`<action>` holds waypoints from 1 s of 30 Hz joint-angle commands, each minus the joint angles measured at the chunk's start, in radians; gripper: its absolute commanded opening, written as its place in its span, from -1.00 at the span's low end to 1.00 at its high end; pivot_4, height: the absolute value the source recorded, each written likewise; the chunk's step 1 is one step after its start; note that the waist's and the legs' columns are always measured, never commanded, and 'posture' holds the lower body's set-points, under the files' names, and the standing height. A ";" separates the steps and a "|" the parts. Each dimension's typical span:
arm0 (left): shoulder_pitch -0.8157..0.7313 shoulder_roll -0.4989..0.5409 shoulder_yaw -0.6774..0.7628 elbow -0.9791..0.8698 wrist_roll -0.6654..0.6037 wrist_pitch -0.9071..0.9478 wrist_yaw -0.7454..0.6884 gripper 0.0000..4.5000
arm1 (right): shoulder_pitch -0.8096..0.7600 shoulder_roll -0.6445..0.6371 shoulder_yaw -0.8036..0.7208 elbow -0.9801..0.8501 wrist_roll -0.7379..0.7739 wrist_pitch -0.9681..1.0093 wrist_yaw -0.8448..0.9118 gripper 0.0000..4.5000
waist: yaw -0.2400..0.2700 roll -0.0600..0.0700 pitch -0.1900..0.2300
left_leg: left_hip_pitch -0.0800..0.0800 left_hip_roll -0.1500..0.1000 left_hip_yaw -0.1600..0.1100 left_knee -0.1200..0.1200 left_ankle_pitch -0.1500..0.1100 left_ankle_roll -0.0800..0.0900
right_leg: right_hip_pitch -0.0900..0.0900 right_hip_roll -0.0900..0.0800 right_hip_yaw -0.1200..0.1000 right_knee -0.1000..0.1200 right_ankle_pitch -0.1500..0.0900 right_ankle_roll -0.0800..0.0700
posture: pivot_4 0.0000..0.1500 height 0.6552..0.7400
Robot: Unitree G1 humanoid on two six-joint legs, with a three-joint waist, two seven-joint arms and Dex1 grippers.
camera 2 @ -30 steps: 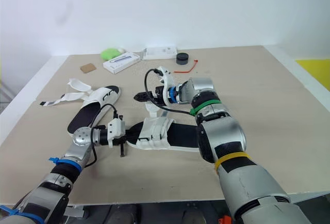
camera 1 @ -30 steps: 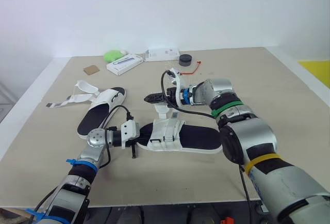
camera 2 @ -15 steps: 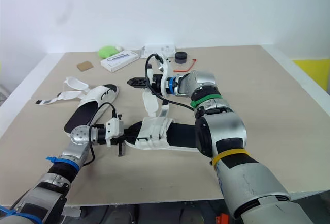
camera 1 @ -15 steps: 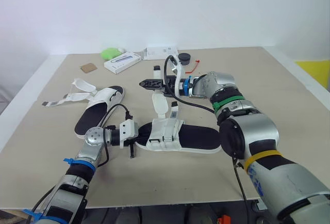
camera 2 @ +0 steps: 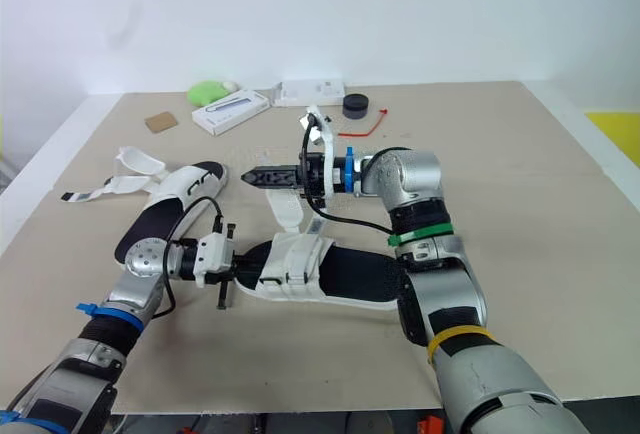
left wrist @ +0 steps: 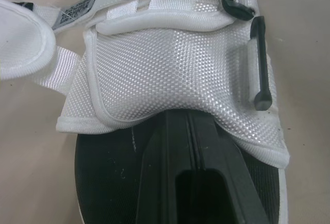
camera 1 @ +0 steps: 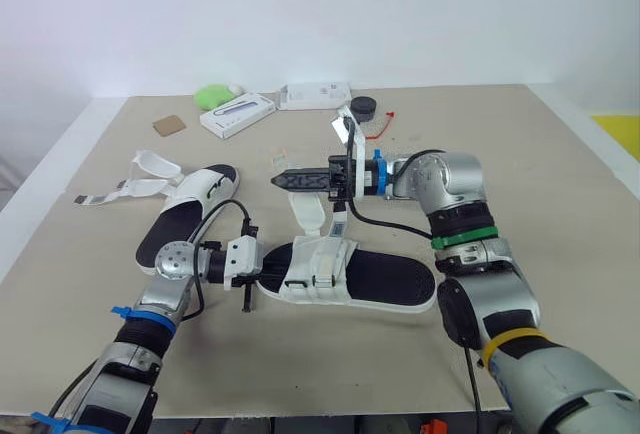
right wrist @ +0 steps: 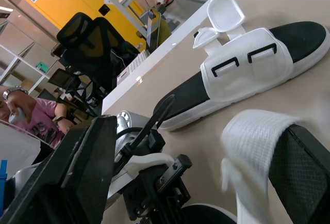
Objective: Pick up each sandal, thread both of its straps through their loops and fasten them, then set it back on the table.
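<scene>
The near sandal point(camera 1: 385, 279), black sole and white mesh upper point(left wrist: 180, 64), lies flat in front of me. My left gripper point(camera 1: 267, 266) is shut, its tips tucked under the upper. One loose white strap point(camera 1: 305, 209) curls up from the sandal's far side. My right gripper point(camera 1: 285, 180) hovers just above that strap, fingers point(right wrist: 67, 182) open, with the strap point(right wrist: 255, 131) close to one finger but not pinched. The second sandal point(camera 1: 190, 216) lies to the left, its straps point(camera 1: 140, 179) spread open.
Along the far edge lie a green lump point(camera 1: 212, 94), a white remote-like box point(camera 1: 240, 114), a white box point(camera 1: 315, 94), a black cap point(camera 1: 363, 106), a red tie point(camera 1: 385, 124) and a brown card point(camera 1: 168, 124). Beyond the table a person in pink point(right wrist: 20, 118) sits near an office chair point(right wrist: 87, 35).
The head camera has shifted. My right gripper rose from the strap's base, and the strap now stands curled beneath it. My left gripper stays on the sandal.
</scene>
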 commanded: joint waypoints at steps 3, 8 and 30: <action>0.113 0.018 -0.130 0.110 0.129 0.089 -0.037 -1.00 | 0.051 -0.009 -0.031 -0.210 0.095 0.053 -0.045 0.99 | 0.000 -0.001 0.001 | 0.000 0.000 0.000 0.000 -0.001 -0.001 | 0.000 0.000 0.000 0.000 -0.001 0.000 | 1.00 1.00; 0.111 0.019 -0.132 0.123 0.135 0.080 -0.038 -1.00 | 0.103 -0.012 -0.048 -0.330 0.170 0.085 -0.066 0.99 | 0.000 -0.001 0.001 | 0.000 0.000 0.000 0.000 -0.001 -0.002 | 0.000 0.000 0.000 0.000 -0.002 -0.001 | 1.00 1.00; 0.072 0.002 -0.133 0.200 0.155 0.050 -0.032 -1.00 | 0.335 -0.312 0.023 -0.679 0.418 0.239 -0.026 0.99 | 0.001 -0.004 0.001 | 0.003 0.000 -0.002 0.000 -0.004 -0.007 | 0.003 0.001 0.000 -0.001 -0.006 -0.001 | 1.00 1.00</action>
